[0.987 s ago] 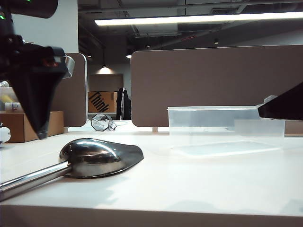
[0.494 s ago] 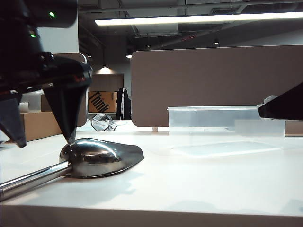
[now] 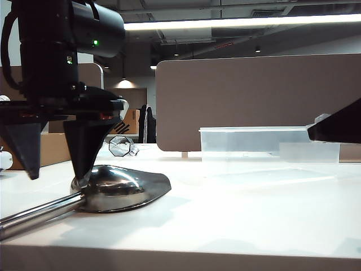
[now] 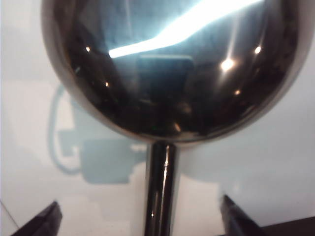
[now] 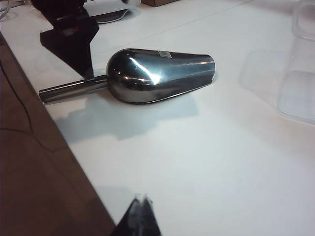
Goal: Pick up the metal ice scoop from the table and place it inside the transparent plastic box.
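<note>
Off-white table [image 3: 254,214] under office strip lighting, partitions behind. Metal ice scoop [image 3: 113,189] lying bowl-down, long axis along table, handle toward near edge. Left end effector [image 3: 56,169] spread wide, straddling handle at bowl junction, nearer arm. Right end effector [image 5: 140,216] pressed together, well apart from scoop. Transparent plastic box [image 3: 254,148] to right, beyond scoop's pointed front.

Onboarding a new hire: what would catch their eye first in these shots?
The shiny scoop lying bowl-down on the table, near-left. The left gripper stands open over its handle where it meets the bowl, one finger on each side. The clear box sits far right.
</note>
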### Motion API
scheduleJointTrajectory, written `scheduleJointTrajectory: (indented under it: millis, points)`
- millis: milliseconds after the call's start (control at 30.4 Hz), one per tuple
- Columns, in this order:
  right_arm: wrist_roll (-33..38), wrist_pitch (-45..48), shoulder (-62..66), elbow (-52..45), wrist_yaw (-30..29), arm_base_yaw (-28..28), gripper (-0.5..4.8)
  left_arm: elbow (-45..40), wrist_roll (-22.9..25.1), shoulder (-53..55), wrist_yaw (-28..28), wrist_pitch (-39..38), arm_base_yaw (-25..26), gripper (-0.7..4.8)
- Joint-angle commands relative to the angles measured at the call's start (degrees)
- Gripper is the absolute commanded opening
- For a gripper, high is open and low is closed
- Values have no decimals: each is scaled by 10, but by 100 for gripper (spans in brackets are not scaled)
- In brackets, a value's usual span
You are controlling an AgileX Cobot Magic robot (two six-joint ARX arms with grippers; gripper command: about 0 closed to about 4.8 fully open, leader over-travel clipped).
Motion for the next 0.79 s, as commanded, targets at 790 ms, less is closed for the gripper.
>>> scheduleJointTrajectory:
  millis: [790]
  points:
    - [-1,8,0,1,-1,-2,-1,8,28,82,31,29,1,426]
